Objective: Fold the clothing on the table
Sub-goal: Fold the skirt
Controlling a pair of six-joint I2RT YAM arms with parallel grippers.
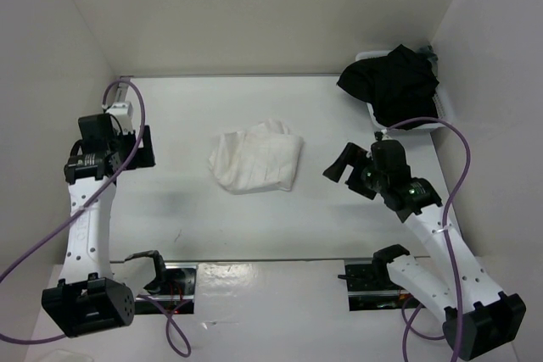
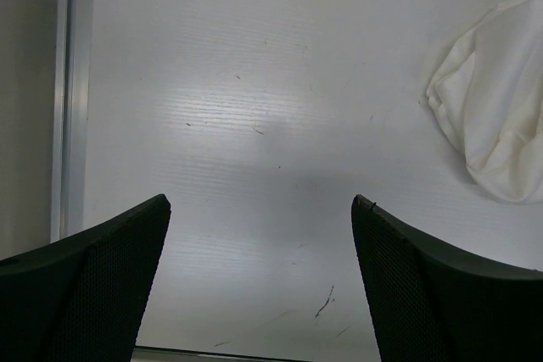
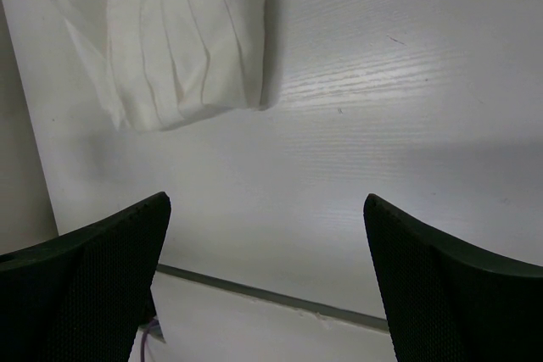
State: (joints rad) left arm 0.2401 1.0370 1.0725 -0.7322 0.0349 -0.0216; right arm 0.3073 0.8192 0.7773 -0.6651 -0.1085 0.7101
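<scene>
Left wrist, right wrist: left tool point(image 2: 261, 203) and right tool point(image 3: 265, 198) gape wide, empty.

My left arm point(image 1: 89, 218), lower left: white links, black joints | my right arm point(image 1: 441, 252), lower right: alike | purple cables point(image 1: 34, 253) trail from both | fingers point(image 2: 93, 294): black, dimpled

Left wrist view: the clothing point(image 2: 496, 108) is cut off by the right edge; only part of it shows. Right wrist view: the same garment is cut off by the top edge. The fingers point(image 2: 93, 294) of the left hand point(image 2: 261, 203), and those of the right hand point(image 3: 265, 199), run out at the bottom edges. Overhead view: the tray point(image 1: 366, 56) is largely hidden under the black garment point(image 1: 392, 82); only portions of its rim show. The lower layers of the clothing cannot be seen.
</scene>
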